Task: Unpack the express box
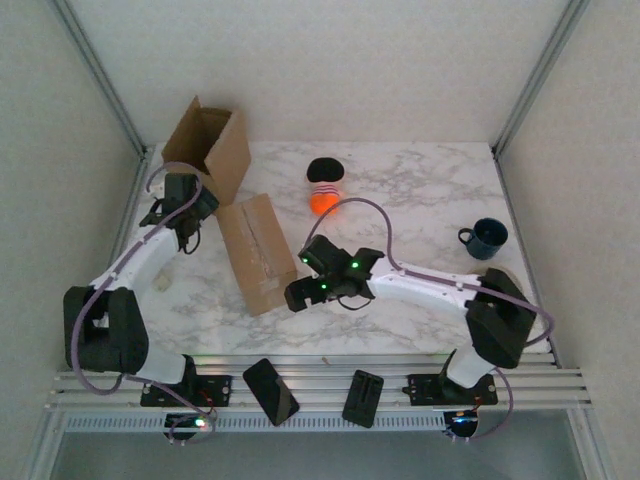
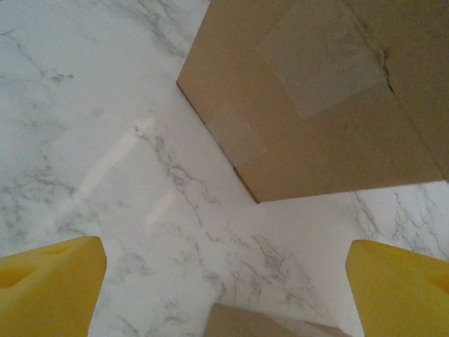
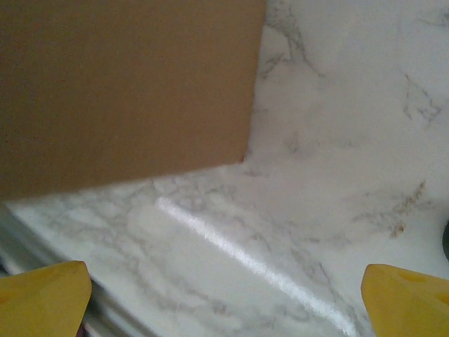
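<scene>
The express box [image 1: 210,145] is brown cardboard and stands open at the table's back left. One long panel of it [image 1: 258,252] lies flat on the marble toward the front. My left gripper [image 1: 188,215] hovers just left of that panel, open, with nothing between its yellow fingertips [image 2: 49,288]. In the left wrist view the taped cardboard of the box [image 2: 316,91] is ahead on the right. My right gripper [image 1: 300,282] is at the panel's near right corner, open and empty. The right wrist view has the box panel [image 3: 126,84] at upper left, beyond the fingertips [image 3: 410,298].
An orange ball-shaped item with a striped band and black top [image 1: 324,186] lies on the table right of the box. A dark blue mug [image 1: 487,237] stands at the right side. The table's front edge and metal rail [image 1: 320,372] run just on the near side of the right gripper.
</scene>
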Robot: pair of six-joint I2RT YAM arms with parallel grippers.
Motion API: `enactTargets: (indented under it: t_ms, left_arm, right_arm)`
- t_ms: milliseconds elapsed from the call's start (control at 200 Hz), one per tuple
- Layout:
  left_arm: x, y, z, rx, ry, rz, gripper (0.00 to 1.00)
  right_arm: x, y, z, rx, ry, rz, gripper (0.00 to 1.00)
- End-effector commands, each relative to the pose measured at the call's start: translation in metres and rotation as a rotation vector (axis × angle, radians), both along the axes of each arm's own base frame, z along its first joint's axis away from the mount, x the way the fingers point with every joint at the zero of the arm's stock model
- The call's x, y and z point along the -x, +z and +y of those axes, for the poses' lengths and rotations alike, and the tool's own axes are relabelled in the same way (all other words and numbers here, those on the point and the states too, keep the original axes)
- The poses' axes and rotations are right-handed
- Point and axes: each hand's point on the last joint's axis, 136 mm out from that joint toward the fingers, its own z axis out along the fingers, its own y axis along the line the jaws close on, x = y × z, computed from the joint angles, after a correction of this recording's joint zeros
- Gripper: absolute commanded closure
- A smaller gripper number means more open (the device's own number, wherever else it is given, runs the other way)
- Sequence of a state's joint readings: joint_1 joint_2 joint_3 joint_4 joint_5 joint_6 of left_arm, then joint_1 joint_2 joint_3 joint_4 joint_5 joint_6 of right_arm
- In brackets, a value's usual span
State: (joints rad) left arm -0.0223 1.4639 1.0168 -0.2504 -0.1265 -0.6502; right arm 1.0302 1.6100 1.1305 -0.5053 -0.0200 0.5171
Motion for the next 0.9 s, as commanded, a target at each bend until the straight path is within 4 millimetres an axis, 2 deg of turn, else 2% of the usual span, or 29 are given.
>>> enactTargets:
  t_ms: [0,115,250,576,896]
  left_arm:
    - [-0.012,-0.011,0.002,-0.012,-0.013,-0.012,0.12]
    - [-0.018,-0.028,-0.007,0.008,-0.062,0.002,0.12]
    - [-0.02,-0.038,-0.02,0.019,-0.112,0.019,0.12]
    - [-0.004,-0.042,-0.062,0.031,-0.205,0.038,0.13]
    - [0.009,-0.046,-0.103,0.048,-0.275,0.053,0.13]
  right_arm:
    - [-0.022,0.012,0.013,-0.024,-0.054,-0.064,0.01]
    - [-0.032,0.012,0.012,-0.018,-0.087,-0.075,0.01]
    - [-0.044,0.013,0.003,-0.025,-0.129,-0.078,0.01]
    - [-0.071,0.02,-0.023,-0.048,-0.205,-0.083,0.01]
    - [-0.075,0.033,-0.046,-0.058,-0.252,-0.11,0.01]
